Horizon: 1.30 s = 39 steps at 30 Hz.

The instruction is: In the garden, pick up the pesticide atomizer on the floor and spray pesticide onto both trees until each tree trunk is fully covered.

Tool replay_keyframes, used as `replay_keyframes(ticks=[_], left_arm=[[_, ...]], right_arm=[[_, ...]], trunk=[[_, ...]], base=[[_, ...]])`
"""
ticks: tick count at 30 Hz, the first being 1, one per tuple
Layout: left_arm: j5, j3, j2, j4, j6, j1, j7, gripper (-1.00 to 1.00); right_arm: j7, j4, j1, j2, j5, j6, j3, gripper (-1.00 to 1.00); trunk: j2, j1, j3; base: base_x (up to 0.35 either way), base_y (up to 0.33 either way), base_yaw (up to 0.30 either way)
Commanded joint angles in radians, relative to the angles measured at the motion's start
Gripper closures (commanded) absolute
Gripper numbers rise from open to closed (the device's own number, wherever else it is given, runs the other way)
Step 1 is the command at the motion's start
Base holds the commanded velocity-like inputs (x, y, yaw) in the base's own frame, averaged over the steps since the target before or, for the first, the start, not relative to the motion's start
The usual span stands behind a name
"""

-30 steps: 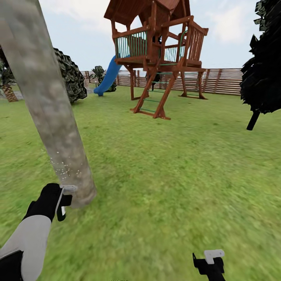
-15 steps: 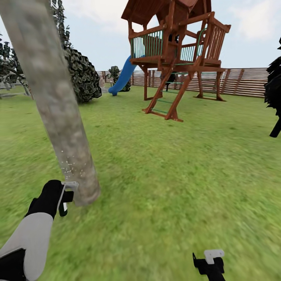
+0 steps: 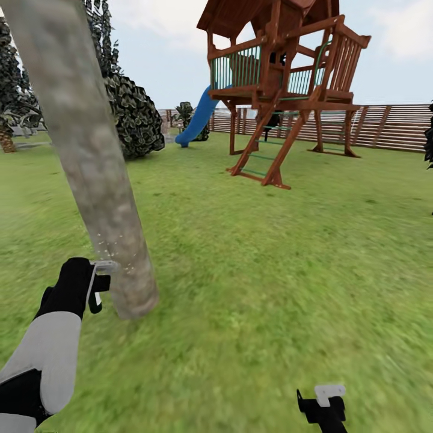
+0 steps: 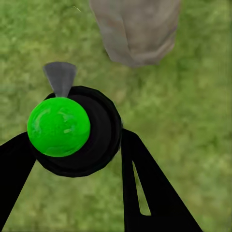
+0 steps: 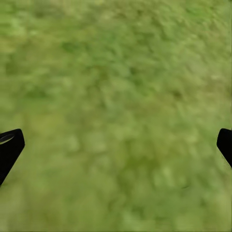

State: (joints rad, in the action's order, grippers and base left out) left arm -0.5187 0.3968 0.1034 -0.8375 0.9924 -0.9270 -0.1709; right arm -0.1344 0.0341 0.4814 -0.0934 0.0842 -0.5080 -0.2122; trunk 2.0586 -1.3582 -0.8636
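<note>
Left gripper (image 3: 96, 287) at 8 o'clock in head view, clamped on pesticide atomizer (image 4: 72, 129): black round body with bright green ball on top, grey nozzle pointing toward the trunk base. Black fingers (image 4: 145, 188) pressed against both sides of the body in left wrist view. Nozzle end just beside tree trunk (image 3: 90, 156), at its low part near the ground. White spray specks (image 3: 111, 249) dotted on the trunk right above the nozzle. Trunk mottled grey-brown, thick, leaning from 11 o'clock down to its foot left of centre, standing in grass lawn (image 3: 270, 270). Trunk foot also seen in left wrist view (image 4: 137, 31), ahead of the nozzle, apart from the atomizer body.

Right gripper (image 3: 325, 406) at 5 o'clock, low at frame edge, over bare grass, well apart from the trunk. Jaws spread wide in right wrist view, fingertips (image 5: 9, 147) at the two side edges, nothing between them, only grass (image 5: 116, 116) below.

Background: wooden play tower (image 3: 282, 84) at 1 o'clock with blue slide (image 3: 198, 117) on its left side, brown slat fence (image 3: 385, 126) behind at 2 o'clock, dark round bush (image 3: 133, 117) at 11 o'clock behind the trunk.
</note>
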Motion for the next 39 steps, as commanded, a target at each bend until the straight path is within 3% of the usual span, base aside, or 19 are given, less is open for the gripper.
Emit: replay_keyframes(ticks=[1, 21, 31, 39], left_arm=[[-0.011, 0.002, -0.002, -0.001, 0.002, -0.001, -0.01, 1.0], [-0.012, -0.001, -0.004, 0.0, 0.002, 0.011, -0.009, 1.0], [-0.014, -0.003, -0.002, 0.0, 0.002, 0.013, -0.009, 1.0], [-0.016, -0.003, -0.001, 0.0, 0.002, 0.013, -0.009, 1.0]], right_arm=[[-0.002, 0.0, 0.0, 0.0, 0.009, -0.002, -0.009, -1.0], [-0.004, 0.0, 0.0, 0.0, 0.009, -0.001, -0.009, -1.0], [-0.004, 0.001, 0.0, 0.0, 0.009, -0.001, -0.01, -1.0], [-0.004, 0.001, 0.0, 0.0, 0.009, -0.001, -0.009, -1.0]], trunk=[[0.0, 0.0, -0.001], [0.0, 0.0, -0.001], [0.0, 0.0, -0.001], [0.0, 0.0, -0.001]], base=[[0.202, -0.187, 0.173], [0.017, -0.268, 0.009], [0.0, -0.274, 0.239], [0.137, -0.228, 0.017]])
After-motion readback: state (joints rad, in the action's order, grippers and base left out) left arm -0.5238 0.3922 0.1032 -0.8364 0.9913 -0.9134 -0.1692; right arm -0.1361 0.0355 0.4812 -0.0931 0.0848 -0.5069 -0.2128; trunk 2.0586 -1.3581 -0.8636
